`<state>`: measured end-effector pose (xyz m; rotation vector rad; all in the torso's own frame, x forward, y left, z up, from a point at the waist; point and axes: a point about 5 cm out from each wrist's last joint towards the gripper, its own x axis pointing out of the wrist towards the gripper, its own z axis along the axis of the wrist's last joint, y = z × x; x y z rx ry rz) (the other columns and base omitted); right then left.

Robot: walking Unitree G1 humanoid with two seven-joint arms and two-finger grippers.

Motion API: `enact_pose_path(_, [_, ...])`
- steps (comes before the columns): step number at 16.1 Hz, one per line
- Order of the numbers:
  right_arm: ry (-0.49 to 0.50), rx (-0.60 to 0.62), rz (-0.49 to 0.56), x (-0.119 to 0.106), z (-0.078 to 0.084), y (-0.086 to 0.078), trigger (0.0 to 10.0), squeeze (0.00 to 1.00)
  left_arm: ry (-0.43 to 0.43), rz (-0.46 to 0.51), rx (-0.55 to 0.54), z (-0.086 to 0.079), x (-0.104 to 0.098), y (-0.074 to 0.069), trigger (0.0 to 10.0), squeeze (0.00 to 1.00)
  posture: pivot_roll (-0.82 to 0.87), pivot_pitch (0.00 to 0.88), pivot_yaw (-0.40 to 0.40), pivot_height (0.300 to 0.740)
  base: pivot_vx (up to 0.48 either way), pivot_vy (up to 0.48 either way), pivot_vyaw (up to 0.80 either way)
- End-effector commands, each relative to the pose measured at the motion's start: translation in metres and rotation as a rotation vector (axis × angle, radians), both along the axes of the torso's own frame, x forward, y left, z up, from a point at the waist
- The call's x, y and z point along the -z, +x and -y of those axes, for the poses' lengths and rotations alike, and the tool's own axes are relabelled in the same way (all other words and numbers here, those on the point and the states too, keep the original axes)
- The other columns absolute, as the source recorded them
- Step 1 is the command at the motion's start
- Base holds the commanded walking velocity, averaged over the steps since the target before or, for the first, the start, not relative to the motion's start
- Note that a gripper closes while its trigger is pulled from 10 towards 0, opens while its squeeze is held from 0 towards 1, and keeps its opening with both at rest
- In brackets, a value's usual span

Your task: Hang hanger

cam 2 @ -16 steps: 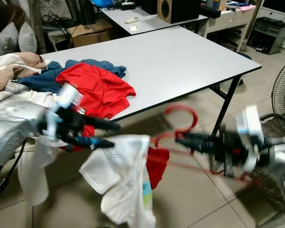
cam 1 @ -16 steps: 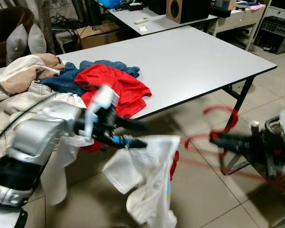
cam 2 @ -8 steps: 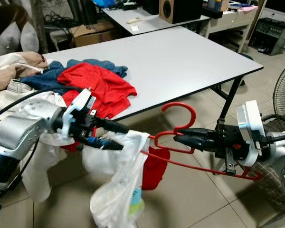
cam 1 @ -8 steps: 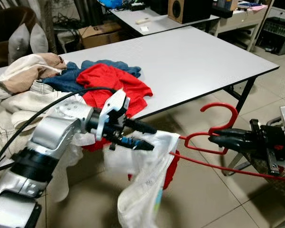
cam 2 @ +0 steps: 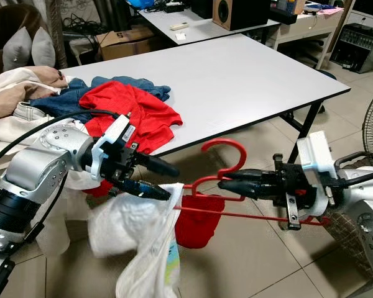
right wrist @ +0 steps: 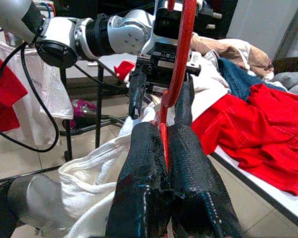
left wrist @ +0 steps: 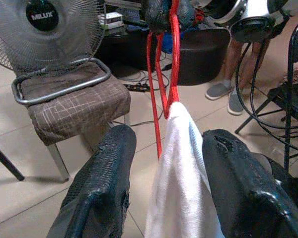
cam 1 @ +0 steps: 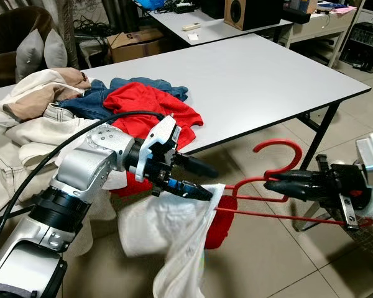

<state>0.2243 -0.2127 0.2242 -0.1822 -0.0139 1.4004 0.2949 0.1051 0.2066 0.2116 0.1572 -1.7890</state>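
Two grippers: right gripper [cam 2: 222,180] at 3 o'clock clamps thin red wire hanger [cam 2: 227,162]; left gripper [cam 1: 211,182] spread wide around limp white cloth [cam 1: 180,239].

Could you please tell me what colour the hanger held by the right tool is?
The hanger is red; the right eye view shows it best.

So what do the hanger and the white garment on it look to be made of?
The hanger looks like thin red coated wire or slim plastic: narrow, glossy, evenly coloured. Which one, I can't tell. The white garment looks like soft matt cotton knit, sagging in limp folds. The right gripper clamps the hanger; the left gripper is at the cloth.
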Motion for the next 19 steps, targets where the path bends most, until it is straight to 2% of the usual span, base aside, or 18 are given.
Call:
enact_pose_path(1, [-0.018, -0.016, 0.033, -0.006, -0.001, 0.001, 10.0, 0.0, -0.004, 0.032, 0.01, 0.0, -0.007, 0.002, 10.0, 0.0, 0.03, 0.0, 0.084, 0.74, 0.0, 0.0, 0.0])
enact_pose_path(2, [-0.021, -0.019, 0.037, -0.005, -0.001, 0.0, 10.0, 0.0, -0.019, 0.013, -0.002, -0.001, -0.011, 0.005, 10.0, 0.0, 0.03, 0.0, 0.081, 0.74, 0.0, 0.0, 0.0])
enact_pose_path(3, [-0.015, -0.022, 0.039, -0.007, -0.002, 0.001, 10.0, 0.0, 0.007, -0.031, 0.033, -0.003, -0.008, 0.001, 10.0, 0.0, 0.03, 0.0, 0.08, 0.74, 0.0, 0.0, 0.0])
enact_pose_path(4, [-0.012, -0.023, 0.041, -0.008, -0.002, 0.001, 10.0, 0.0, 0.014, -0.039, 0.046, -0.002, -0.006, 0.0, 7.3, 0.0, 0.03, 0.0, 0.081, 0.74, 0.0, 0.0, 0.0])
enact_pose_path(5, [-0.009, -0.025, 0.044, -0.009, -0.002, 0.002, 10.0, 0.0, 0.019, -0.05, 0.055, -0.002, -0.003, -0.002, 0.0, 0.0, 0.03, 0.0, 0.08, 0.74, 0.0, 0.0, 0.0])
enact_pose_path(8, [-0.002, -0.037, 0.047, -0.013, -0.003, 0.003, 10.0, 0.0, 0.031, -0.062, 0.076, 0.001, 0.002, -0.005, 0.0, 0.0, 0.02, 0.0, 0.076, 0.74, 0.0, 0.0, 0.0])
enact_pose_path(10, [0.014, -0.067, -0.009, -0.015, -0.002, 0.004, 10.0, 0.0, 0.04, -0.046, 0.057, 0.003, 0.007, -0.004, 0.0, 0.0, 0.03, 0.0, 0.071, 0.74, 0.0, 0.0, 0.0])
enact_pose_path(16, [0.034, -0.062, -0.041, -0.016, -0.001, 0.006, 10.0, 0.0, 0.015, -0.054, 0.057, 0.003, 0.003, -0.003, 0.0, 0.0, 0.03, 0.0, 0.076, 0.74, 0.0, 0.0, 0.0])
enact_pose_path(17, [0.044, -0.046, -0.049, -0.016, 0.0, 0.008, 10.0, 0.1, 0.005, -0.053, 0.053, 0.003, 0.001, -0.002, 0.0, 0.0, 0.03, 0.0, 0.078, 0.74, 0.0, 0.0, 0.0])
enact_pose_path(18, [0.047, -0.042, -0.05, -0.016, 0.0, 0.008, 10.0, 0.1, 0.002, -0.053, 0.051, 0.003, 0.001, -0.002, 0.0, 0.0, 0.03, 0.0, 0.08, 0.74, 0.0, 0.0, 0.0])
enact_pose_path(19, [0.056, -0.018, -0.06, -0.016, 0.001, 0.01, 10.0, 0.94, -0.003, -0.055, 0.045, 0.002, 0.0, -0.002, 0.0, 0.0, 0.03, 0.0, 0.081, 0.74, 0.0, 0.0, 0.0])
